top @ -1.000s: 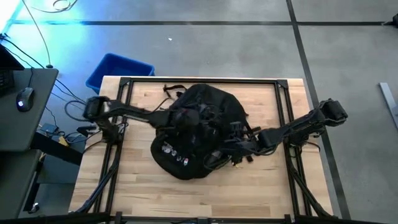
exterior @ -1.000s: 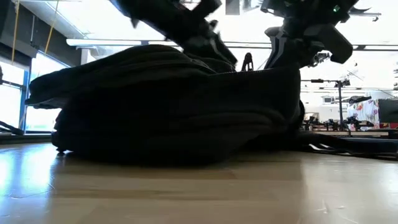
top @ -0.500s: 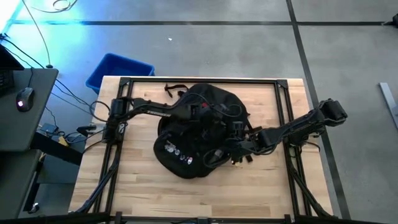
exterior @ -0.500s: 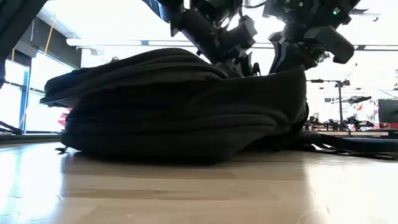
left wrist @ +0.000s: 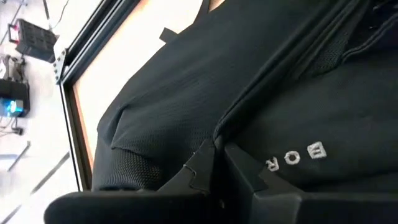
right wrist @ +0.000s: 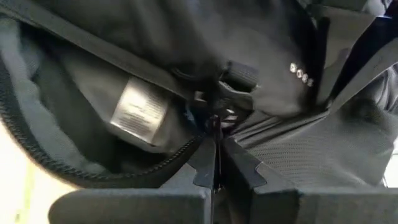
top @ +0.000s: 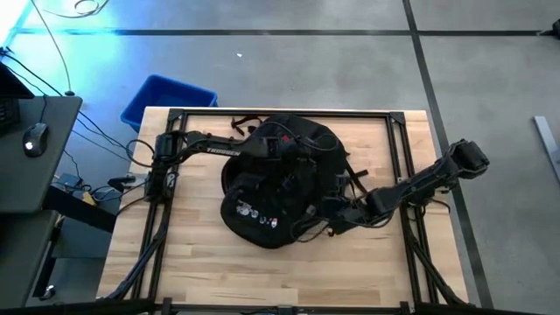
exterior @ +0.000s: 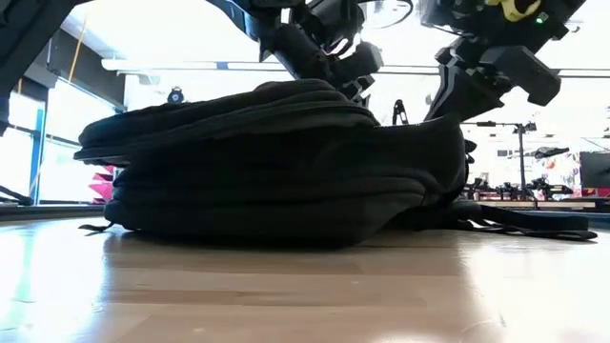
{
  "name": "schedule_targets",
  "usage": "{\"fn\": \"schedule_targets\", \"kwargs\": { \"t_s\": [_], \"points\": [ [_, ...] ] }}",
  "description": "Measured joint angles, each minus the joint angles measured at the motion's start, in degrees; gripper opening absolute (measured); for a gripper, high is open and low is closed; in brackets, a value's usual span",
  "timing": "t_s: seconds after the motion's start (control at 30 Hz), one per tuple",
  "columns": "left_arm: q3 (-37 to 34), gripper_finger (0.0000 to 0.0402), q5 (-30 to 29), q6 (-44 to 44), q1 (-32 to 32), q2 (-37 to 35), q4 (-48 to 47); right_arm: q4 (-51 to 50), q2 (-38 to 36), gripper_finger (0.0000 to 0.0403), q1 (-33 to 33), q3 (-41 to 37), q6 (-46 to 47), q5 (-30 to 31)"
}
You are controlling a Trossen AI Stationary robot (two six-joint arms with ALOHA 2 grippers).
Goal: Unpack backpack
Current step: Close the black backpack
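One pale wooden table [top: 201, 262] with a black metal frame along its edges carries a single large black fabric backpack [top: 280, 179], lying flat near the middle and toward the far edge, between two dark robot arms. Seen from above, the bag's long axis runs roughly from the table's far edge toward the near one, tilted slightly; a row of whitish letters marks the end nearer the front, and black straps [top: 243, 125] trail off the far end. From table height the backpack [exterior: 286, 162] sits low and wide, one strap lying flat on the wood to its side.

The left gripper [top: 278, 147] rests on top of the bag's far half, its fingers together, pinching a fold of black fabric by a seam [left wrist: 214, 146]. The right gripper [top: 325, 219] is at the bag's right side near the front, its fingers likewise pressed together on the fabric at the zip opening, where grey lining and one white care label [right wrist: 134, 112] show.

Bare wood lies open along the whole near edge and on the strips to either side of the bag; the far edge is close behind it. One blue plastic bin [top: 166, 98] stands on the floor beyond the table's far left corner.
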Motion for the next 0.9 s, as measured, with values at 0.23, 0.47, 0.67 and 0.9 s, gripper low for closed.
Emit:
{"fn": "schedule_targets", "kwargs": {
  "t_s": [0.23,0.47,0.67,0.9],
  "points": [
    [-0.06,0.0000,-7.30,-4.51,0.33,-0.04,-0.56,0.73,-0.02,0.0002,4.93,0.11,3.64,-2.17],
    [-0.09,0.0000,-18.87,-10.89,8.83,-0.22,-3.96,6.99,0.19,0.0002,11.85,1.70,3.05,-2.52],
    [-0.07,0.0000,-13.84,-12.63,7.78,-0.48,-6.64,-2.53,-1.63,0.0001,13.66,1.43,12.40,13.98],
    [-0.21,0.0000,-11.85,-13.62,2.54,-1.06,-8.05,-11.38,-4.39,0.0038,8.17,-2.10,16.49,19.98]
  ]
}}
